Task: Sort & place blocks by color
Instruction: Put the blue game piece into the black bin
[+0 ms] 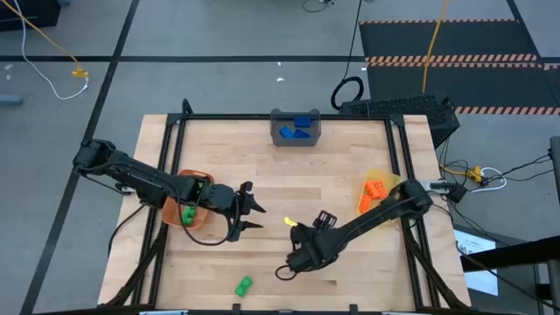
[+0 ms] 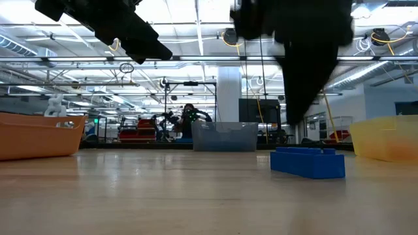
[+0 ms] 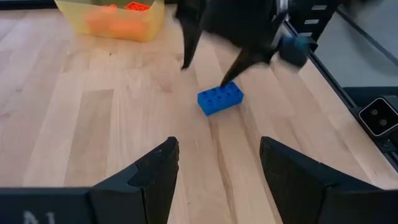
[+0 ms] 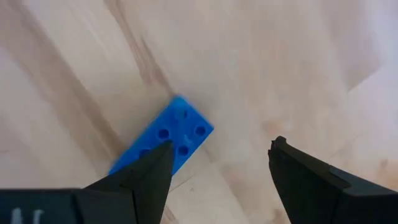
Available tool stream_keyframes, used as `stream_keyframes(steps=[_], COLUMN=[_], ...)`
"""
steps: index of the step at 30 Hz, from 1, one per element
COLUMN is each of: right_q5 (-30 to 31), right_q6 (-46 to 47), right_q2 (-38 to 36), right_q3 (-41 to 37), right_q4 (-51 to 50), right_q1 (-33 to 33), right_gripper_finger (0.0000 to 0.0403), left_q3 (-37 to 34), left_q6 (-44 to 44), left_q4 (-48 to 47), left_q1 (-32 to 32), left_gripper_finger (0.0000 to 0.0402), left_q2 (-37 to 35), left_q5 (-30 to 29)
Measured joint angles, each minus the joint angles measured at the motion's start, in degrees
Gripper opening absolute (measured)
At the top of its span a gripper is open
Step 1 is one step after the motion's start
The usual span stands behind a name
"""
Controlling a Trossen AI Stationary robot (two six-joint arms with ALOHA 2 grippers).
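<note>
Right gripper (image 4: 217, 180): hangs low over the table's near middle; fingers spread wide, holding nothing; one finger overlaps the brick's edge in its wrist view, the other stands apart from it
Blue block (image 4: 165, 143): lies flat on the bare wood, studs up, directly under the right gripper; in the high view the arm hides it
Left gripper (image 1: 248, 210): just beside the orange bin (image 1: 203, 180); fingers wide, empty; waits, facing the blue block
Other blocks: blue ones (image 1: 302, 122) in the grey bin (image 1: 278, 136) at the far edge; orange ones (image 1: 376, 188) in the yellow bin (image 1: 381, 173); one green (image 1: 187, 214) in the orange bin; one green block (image 1: 243, 285) loose near the front edge
Handling (judgement): rigid plastic, light, smooth; likely slips if pinched on the corners; best taken across the two long flat sides, fingers squared to the brick
Writing: only a partial mark on the finger base, unreadable
</note>
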Motion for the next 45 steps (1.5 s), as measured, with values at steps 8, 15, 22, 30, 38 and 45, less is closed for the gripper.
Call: stream_keyframes(steps=[8, 15, 22, 30, 38, 45], right_q5=[4.43, 1.51, -3.15, -8.74, -8.80, -9.01], right_q6=[7.31, 19.80, 21.74, 23.31, 22.30, 17.39], right_q2=[-9.55, -8.60, -8.43, -8.43, -8.79, -8.80], right_q3=[0.11, -0.66, -7.87, -17.91, -24.75, -29.87], right_q4=[2.64, 5.46, 12.23, 24.73, 34.69, 34.71], right_q1=[1.83, 1.83, 0.31, -0.44, -0.45, -0.54], right_gripper_finger=[0.0247, 0.0247, 0.0247, 0.0247, 0.0247, 0.0247], left_q3=[0.00, 0.00, 0.00, 0.00, -0.02, -0.02], left_q6=[0.45, -0.55, -0.15, 0.71, 1.66, 1.66], left_q4=[-0.30, -0.28, -0.31, -0.36, -0.35, 0.48], left_q1=[0.04, -0.12, -1.58, -1.88, -1.84, -1.84], left_gripper_finger=[0.0223, 0.0223, 0.0223, 0.0223, 0.0223, 0.0223], left_q2=[-0.01, 0.00, 0.00, -0.48, -0.44, -0.44], left_q5=[0.00, 0.00, 0.05, 0.02, 0.00, 0.00])
